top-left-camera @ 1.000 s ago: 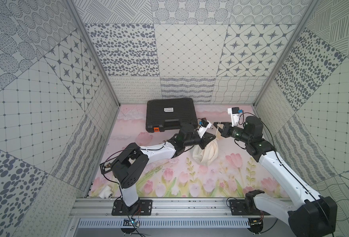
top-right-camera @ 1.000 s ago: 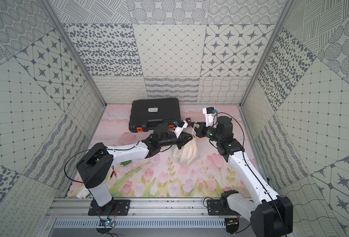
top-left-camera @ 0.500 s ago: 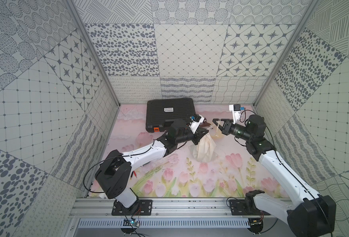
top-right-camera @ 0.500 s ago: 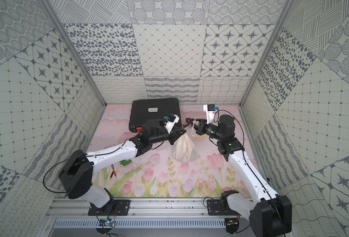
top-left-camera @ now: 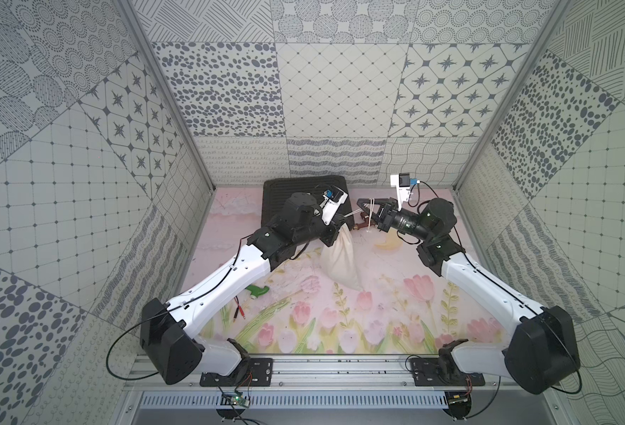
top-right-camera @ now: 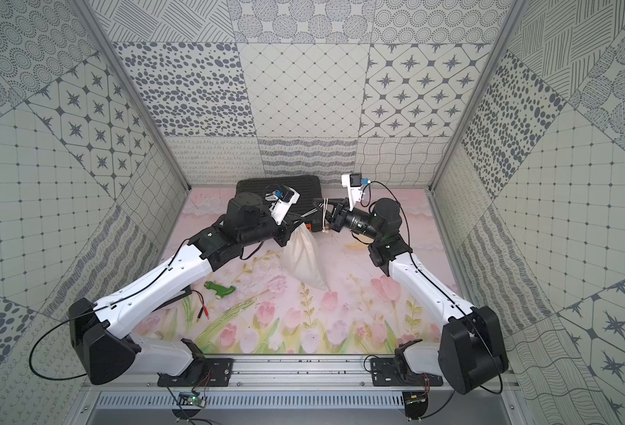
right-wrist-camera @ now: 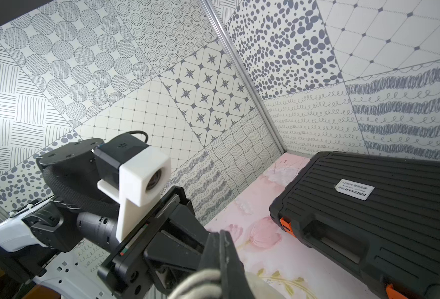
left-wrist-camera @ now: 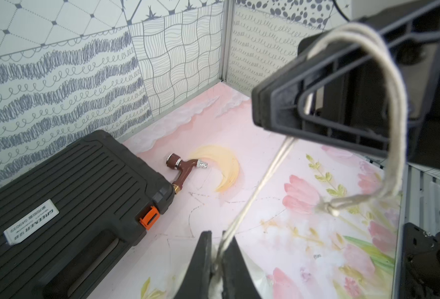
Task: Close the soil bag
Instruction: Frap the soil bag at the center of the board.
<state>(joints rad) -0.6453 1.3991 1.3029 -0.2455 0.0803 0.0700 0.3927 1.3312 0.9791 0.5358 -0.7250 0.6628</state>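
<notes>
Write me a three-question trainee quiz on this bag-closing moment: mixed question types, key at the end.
1. True or false: the right gripper has its jaws wide open.
2. What is the left gripper pinching? A. the soil bag at its mouth; B. the green tool; C. the black case's latch.
3. Fill in: the cord runs taut from the bag's mouth to the ____ gripper.

Key: 1 false; 2 A; 3 right.

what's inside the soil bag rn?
Contents hidden: the soil bag is opaque cloth, mouth pinched in the left gripper jaws. Only its cords show, running taut to the right gripper.
</notes>
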